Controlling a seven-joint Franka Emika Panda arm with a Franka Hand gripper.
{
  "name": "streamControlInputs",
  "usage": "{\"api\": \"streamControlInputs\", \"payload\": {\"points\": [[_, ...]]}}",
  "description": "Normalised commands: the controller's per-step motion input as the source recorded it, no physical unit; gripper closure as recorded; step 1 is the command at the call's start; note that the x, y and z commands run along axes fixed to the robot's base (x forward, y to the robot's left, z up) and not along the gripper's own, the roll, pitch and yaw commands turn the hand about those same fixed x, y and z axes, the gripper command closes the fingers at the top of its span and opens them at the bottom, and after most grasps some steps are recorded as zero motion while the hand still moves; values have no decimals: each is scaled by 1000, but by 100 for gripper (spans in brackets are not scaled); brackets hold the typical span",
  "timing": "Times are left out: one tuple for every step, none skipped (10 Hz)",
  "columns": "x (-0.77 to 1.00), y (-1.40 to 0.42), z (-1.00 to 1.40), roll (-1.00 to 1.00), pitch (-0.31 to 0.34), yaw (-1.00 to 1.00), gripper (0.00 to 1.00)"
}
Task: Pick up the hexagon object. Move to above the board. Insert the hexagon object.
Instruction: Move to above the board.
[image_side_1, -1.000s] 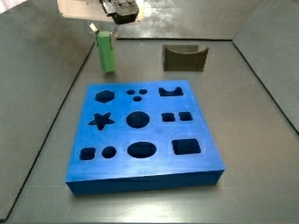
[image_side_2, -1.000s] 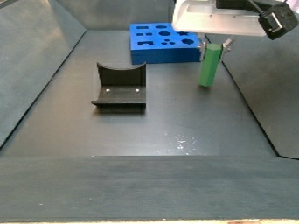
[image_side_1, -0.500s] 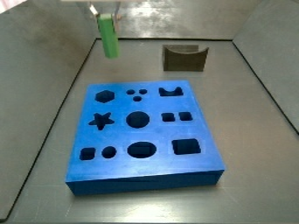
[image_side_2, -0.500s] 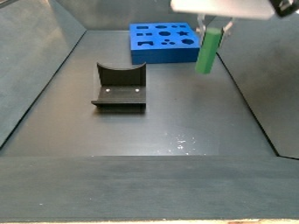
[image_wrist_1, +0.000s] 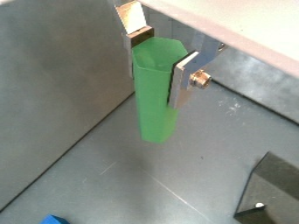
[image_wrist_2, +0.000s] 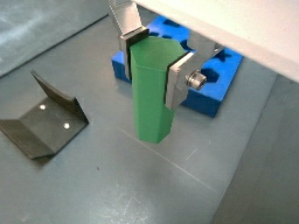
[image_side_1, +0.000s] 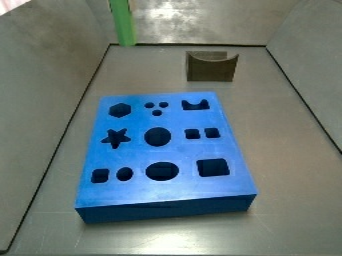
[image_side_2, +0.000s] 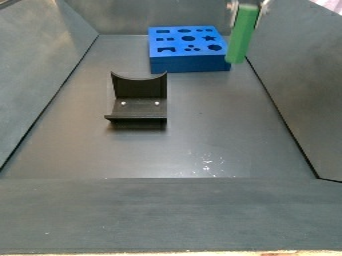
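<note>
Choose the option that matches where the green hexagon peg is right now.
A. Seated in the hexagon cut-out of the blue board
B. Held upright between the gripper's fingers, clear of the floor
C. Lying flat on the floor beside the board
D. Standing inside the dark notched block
B: in both wrist views the hexagon object hangs upright, clamped by the gripper, its silver fingers on opposite faces, off the floor and away from the board.

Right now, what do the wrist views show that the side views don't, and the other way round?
Only the wrist views show the gripper up close, its fingers clamped on the green peg. Only the side views show the whole blue board with its cut-outs; a wrist view catches just part of it. Both show the peg lifted off the floor and the dark fixture.
</note>
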Motion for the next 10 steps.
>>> {"api": "streamControlInputs", "payload": {"points": [[52,-54,1000,95,83,23,100],[52,-53,1000,88,84,25,100],[52,-53,1000,83,86,26,100],[50,-52,1000,72,86,28,100],[49,-53,1000,65,84,28,100],[48,-52,1000,54,85,30,100],[48,-51,1000,49,85,30,100],[46,-51,1000,39,86,31,100],[45,-51,1000,32,84,31,100],[44,-52,1000,24,86,31,100]]}}
